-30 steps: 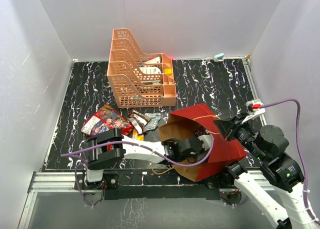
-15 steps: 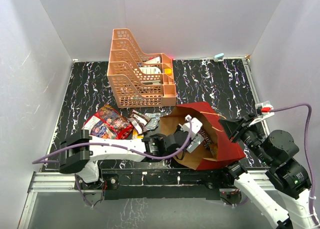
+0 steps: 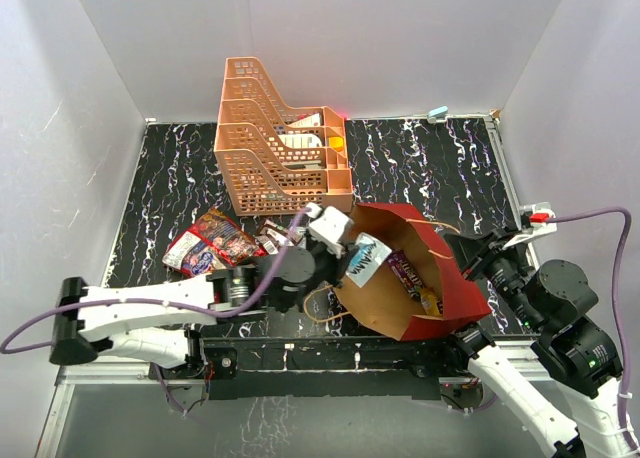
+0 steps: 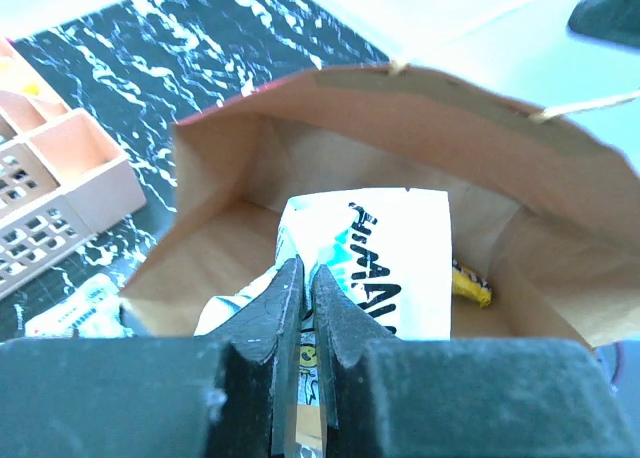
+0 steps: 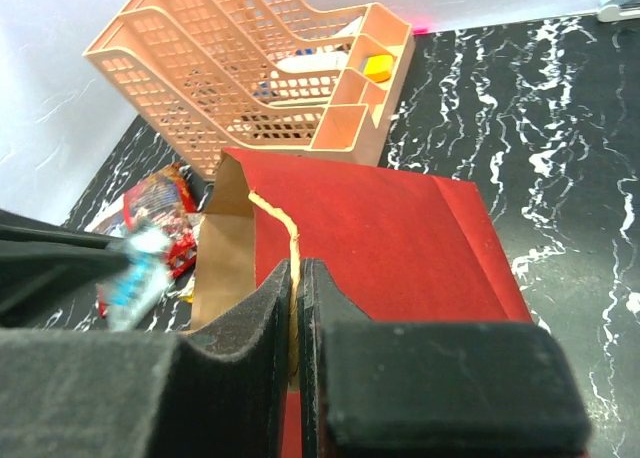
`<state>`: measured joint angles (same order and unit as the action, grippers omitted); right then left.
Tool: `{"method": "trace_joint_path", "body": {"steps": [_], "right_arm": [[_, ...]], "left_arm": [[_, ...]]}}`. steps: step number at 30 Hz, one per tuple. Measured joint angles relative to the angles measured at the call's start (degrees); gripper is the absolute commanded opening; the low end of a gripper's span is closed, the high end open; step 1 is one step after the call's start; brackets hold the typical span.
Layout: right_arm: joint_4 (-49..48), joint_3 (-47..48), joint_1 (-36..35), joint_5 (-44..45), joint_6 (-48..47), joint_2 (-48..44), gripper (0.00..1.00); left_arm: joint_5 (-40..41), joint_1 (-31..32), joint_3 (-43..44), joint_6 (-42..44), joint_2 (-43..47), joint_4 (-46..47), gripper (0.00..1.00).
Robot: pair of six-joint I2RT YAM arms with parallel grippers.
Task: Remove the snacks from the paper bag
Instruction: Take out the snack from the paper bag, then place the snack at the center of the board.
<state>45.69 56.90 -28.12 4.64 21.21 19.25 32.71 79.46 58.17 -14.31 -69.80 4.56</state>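
The job is partly done. Several snacks lie out on the bench (image 3: 420,168), left of the bag (image 3: 450,283): the red packet (image 3: 205,246) and, just beside it on the right, a huddle of small wrappers (image 3: 278,240). One more is on its way out. The left claw (image 3: 345,246) is pinched narrow on a white packet (image 4: 390,268) with teal and black lettering, and holds it at the bag's mouth, above the near-left rim and not yet clear of it.

Inside the bag at least two snacks are left: a purple wrapper (image 3: 404,272) on the kraft lining and a yellow wrapper (image 3: 430,300) deeper in, toward the right. Whether anything lies under them I cannot tell. So the white packet has to be set down with the others, and then at least two more fetches seem needed.

The bag sits at the near right of the bench, tipped over with its mouth open toward the left and up. It is dark red outside and brown inside, creased along its top face, and the mouth holds wide. The right claw (image 5: 297,273) is closed tight on the bag at its cord (image 5: 280,218), on the far-right rim, which looks to be what keeps the mouth open.

The rack (image 3: 270,168) stands at the far side, apart from all this.
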Motion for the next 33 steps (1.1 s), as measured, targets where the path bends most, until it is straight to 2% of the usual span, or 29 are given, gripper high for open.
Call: {"method": "trace_joint_path", "body": {"steps": [5, 9, 15, 19, 22, 26, 29, 30, 33], "right_arm": [[-0.66, 0.02, 0.0, 5.49, 1.33, 0.0, 0.07], [-2.78, 0.9, 0.0, 10.29, 1.29, 0.37, 0.07], [-7.26, 6.21, 0.0, 19.63, -4.33, 4.68, 0.07], [-11.69, 6.97, -0.28, 25.14, -12.09, 7.61, 0.07], [-13.92, 7.52, -1.18, 25.99, -17.62, 10.38, 0.07], [-16.2, 8.33, -1.79, 20.7, -23.67, 13.75, 0.07], [-15.91, 8.33, -1.84, 8.17, -25.64, 15.89, 0.07], [-15.93, 8.11, -1.86, 4.52, -25.55, 16.46, 0.07], [-16.09, 5.05, -1.88, -12.15, -23.23, 18.14, 0.07]], "left_arm": [[4.44, -0.26, 0.83, 0.44, 8.74, -3.87, 0.0], [10.75, -2.6, 3.21, -1.66, 10.99, -9.99, 0.0], [12.92, -13.94, 2.45, -9.57, 10.32, -20.87, 0.0], [11.1, -20.85, -0.85, -13.53, 8.61, -23.91, 0.0], [9.44, -25.03, -3.69, -15.78, 4.35, -24.85, 0.0], [7.15, -28.35, -8.0, -17.92, -2.12, -24.72, 0.0], [6.27, -29.49, -11.85, -19.34, -4.96, -24.52, 0.0], [6.16, -29.59, -12.68, -19.63, -5.2, -24.48, 0.02], [5.97, -29.88, -14.56, -20.87, -5.27, -24.2, 0.18]]}}
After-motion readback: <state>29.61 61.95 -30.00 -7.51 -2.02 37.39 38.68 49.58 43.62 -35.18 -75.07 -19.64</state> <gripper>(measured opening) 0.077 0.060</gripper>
